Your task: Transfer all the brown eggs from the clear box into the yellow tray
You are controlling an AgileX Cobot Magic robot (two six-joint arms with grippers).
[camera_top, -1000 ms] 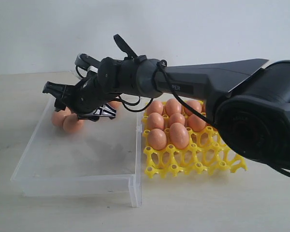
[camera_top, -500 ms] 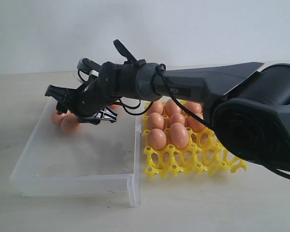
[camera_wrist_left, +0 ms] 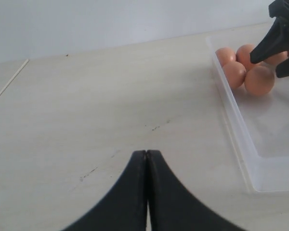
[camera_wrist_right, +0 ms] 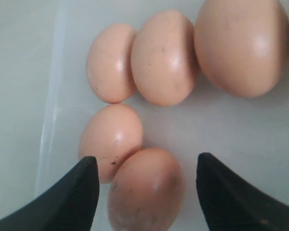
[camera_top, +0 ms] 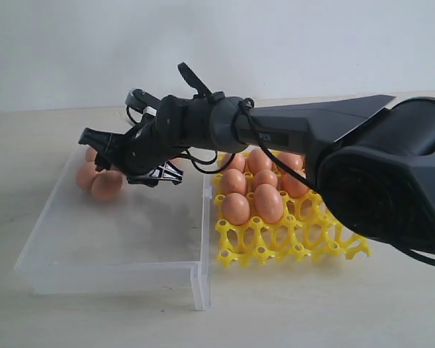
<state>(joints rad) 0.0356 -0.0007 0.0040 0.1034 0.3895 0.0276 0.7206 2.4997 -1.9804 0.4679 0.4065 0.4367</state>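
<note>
At the worktop's [camera_top: 312,312] near edge, the front wall of the clear box [camera_top: 109,279] and the empty front cells of the yellow tray [camera_top: 275,246] sit side by side, the tray just beside the box's right wall. (My left claw [camera_wrist_left: 147,161], out of that shot, is pinched shut on nothing above bare worktop outside the box.) Further back, brown eggs [camera_top: 268,203] fill the tray's far cells; I count at least eight, and others may be hidden behind my arm. Deeper still, in the box's far left corner, more eggs lie bunched together and touching, five of them in full sight from my right wrist. My right claw [camera_wrist_right: 145,163] hangs directly over that cluster with its jaws spread wide, one finger [camera_wrist_right: 82,192] on either side of a single egg. It grips nothing, and whether a fingertip brushes a shell I cannot tell.
</note>
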